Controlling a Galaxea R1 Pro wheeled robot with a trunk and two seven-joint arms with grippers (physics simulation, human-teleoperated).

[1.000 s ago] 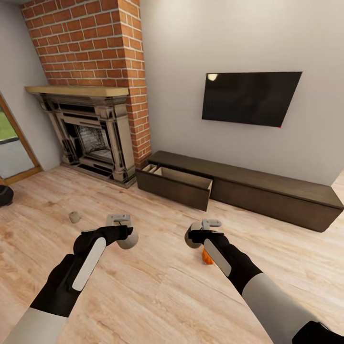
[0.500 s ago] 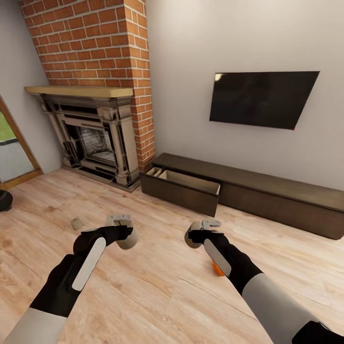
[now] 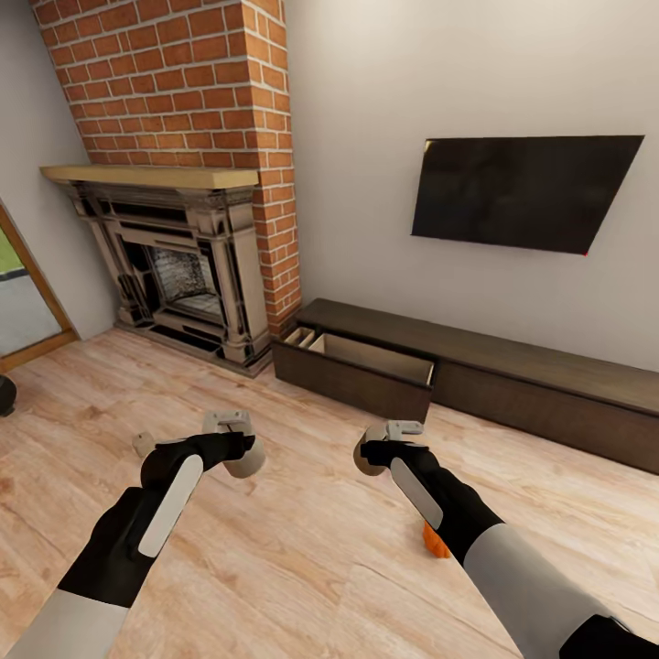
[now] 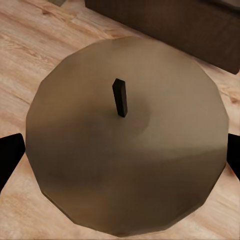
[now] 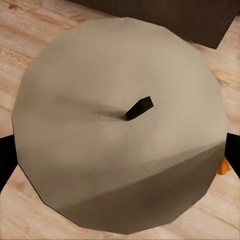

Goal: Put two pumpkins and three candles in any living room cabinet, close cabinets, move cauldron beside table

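Floor pumpkin (image 3: pixel 434 540) half behind arm

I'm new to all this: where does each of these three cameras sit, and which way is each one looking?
Head view: sits on the robot's head, facing forward and down across the wooden floor to the cabinet with its open drawer; both arms show, each gripper holding a candle.
Left wrist view: sits by the left gripper, looking along its fingers onto the left candle; dark fingertips at the edges.
Right wrist view: the same by the right gripper, onto the right candle.
Shared: the pumpkin on the floor appears in the head and right wrist views.
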